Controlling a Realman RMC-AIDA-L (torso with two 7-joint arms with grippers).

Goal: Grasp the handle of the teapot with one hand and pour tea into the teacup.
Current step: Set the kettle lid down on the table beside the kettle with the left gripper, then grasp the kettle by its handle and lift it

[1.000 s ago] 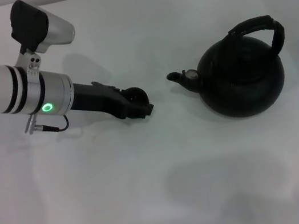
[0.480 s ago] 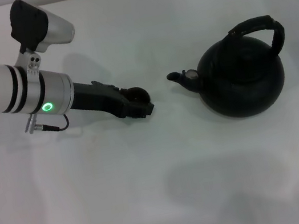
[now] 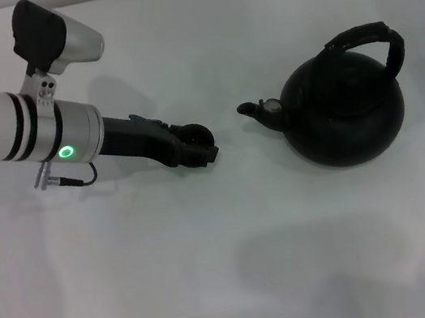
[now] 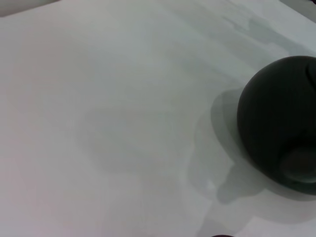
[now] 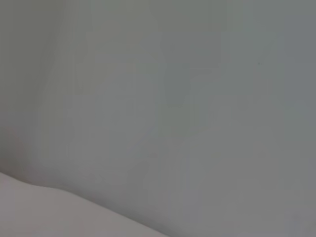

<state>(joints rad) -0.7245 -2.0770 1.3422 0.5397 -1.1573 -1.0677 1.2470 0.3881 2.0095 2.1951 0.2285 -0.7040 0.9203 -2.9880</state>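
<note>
While teapot (image 3: 343,107) stands apart (upright), left hand (image 3: 194,147) meets teacup (image 3: 194,135).

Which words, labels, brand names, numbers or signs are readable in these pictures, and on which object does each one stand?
There is no readable text in any view.
The left arm's wrist carries only a lit green ring, a light and not a letter or number.
The teapot, its handle, the teacup at the left gripper and the white table show no marking.
The right wrist view shows only a plain grey surface.
</note>
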